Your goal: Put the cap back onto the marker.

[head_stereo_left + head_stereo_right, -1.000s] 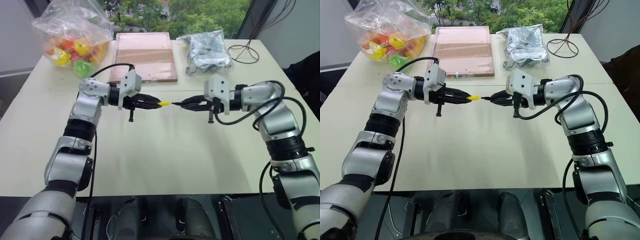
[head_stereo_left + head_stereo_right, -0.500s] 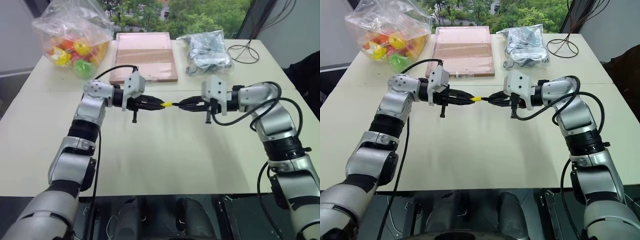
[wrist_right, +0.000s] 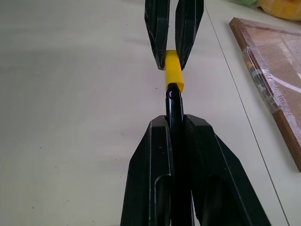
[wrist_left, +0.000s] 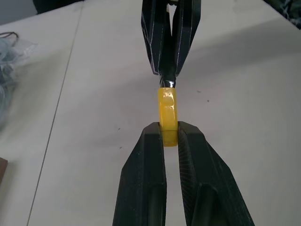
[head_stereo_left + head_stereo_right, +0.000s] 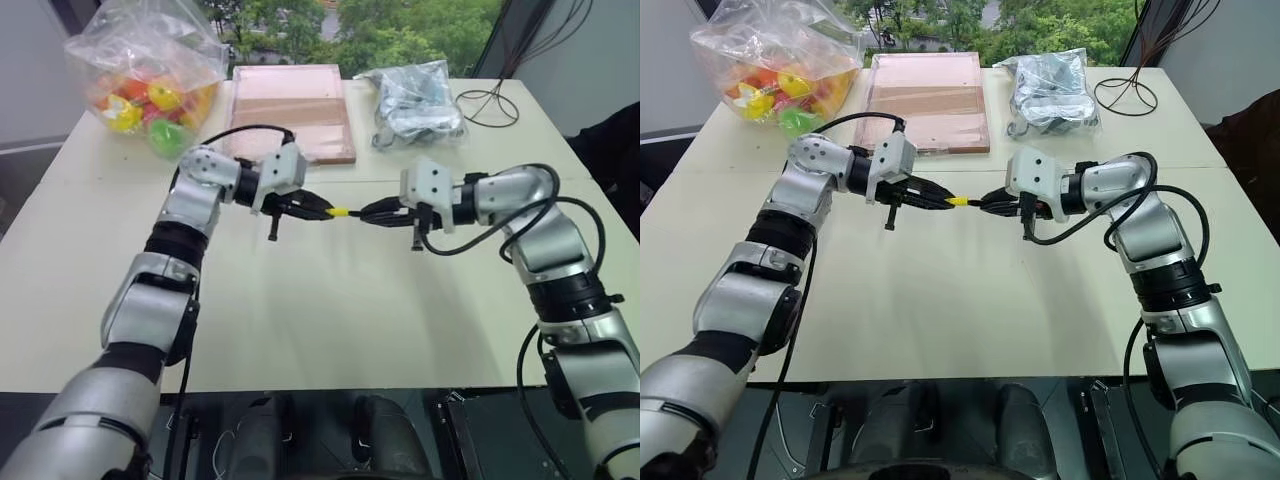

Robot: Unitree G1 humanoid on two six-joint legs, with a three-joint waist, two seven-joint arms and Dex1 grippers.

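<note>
With the cap [image 4: 168,112] pinched between the closed fingers of the left gripper [image 5: 322,210] and the marker [image 3: 174,106] clamped in the closed fingers of the right gripper [image 5: 372,212], the step in hand is the mating of the two parts in mid-air above the table [image 5: 330,320]. In the head views the cap sits at the 3 o'clock side of the left fingertips, and the marker tip meets it from the right. The wrist views show the black marker end at the mouth of the cap, roughly in line; whether it has entered cannot be told. The wooden board [image 5: 290,112] lies at 12 o'clock, well apart. The next move probably calls for a straight axial push of the grippers toward each other, keeping both axes aligned until the cap seats
</note>
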